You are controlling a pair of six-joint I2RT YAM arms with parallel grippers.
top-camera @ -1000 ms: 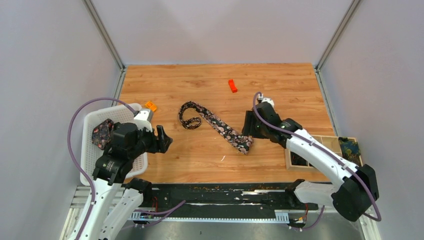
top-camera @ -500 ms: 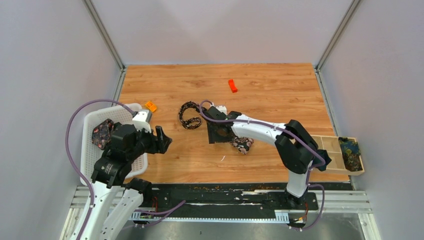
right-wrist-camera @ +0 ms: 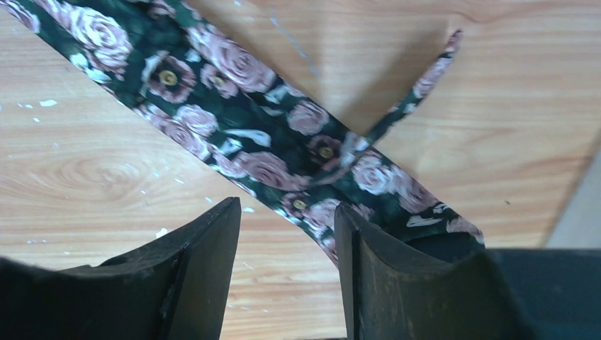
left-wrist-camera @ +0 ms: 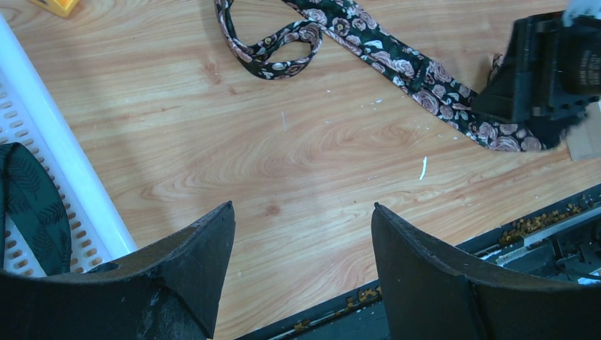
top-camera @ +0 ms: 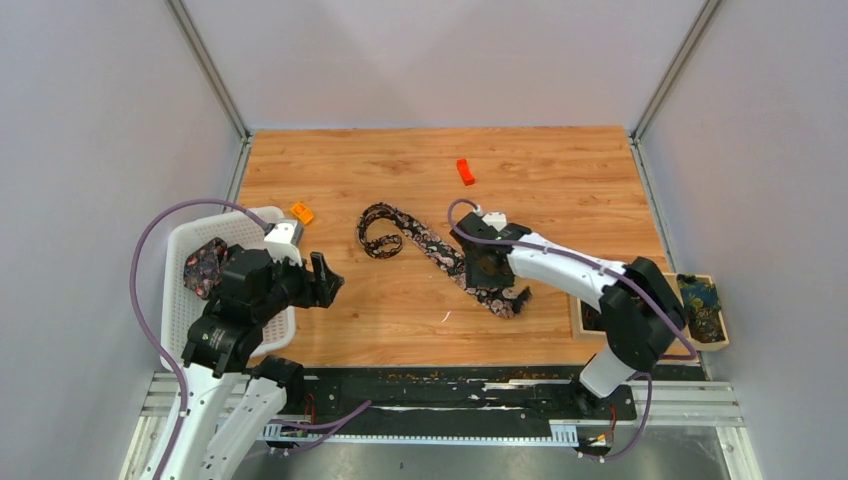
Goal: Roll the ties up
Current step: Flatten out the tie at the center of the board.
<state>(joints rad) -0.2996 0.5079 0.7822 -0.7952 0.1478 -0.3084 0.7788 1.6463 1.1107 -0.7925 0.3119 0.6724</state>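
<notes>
On wooden table (top-camera: 560, 170), floral tie (top-camera: 430, 245) diagonal

A robotics lab test cell — pale wall panels (top-camera: 440, 60) in aluminium framing (top-camera: 205, 65) box in a wood-grain tabletop (top-camera: 560, 170), where two cabled white robot arms (top-camera: 570, 268) are bolted to a metal rail (top-camera: 450, 385).
</notes>
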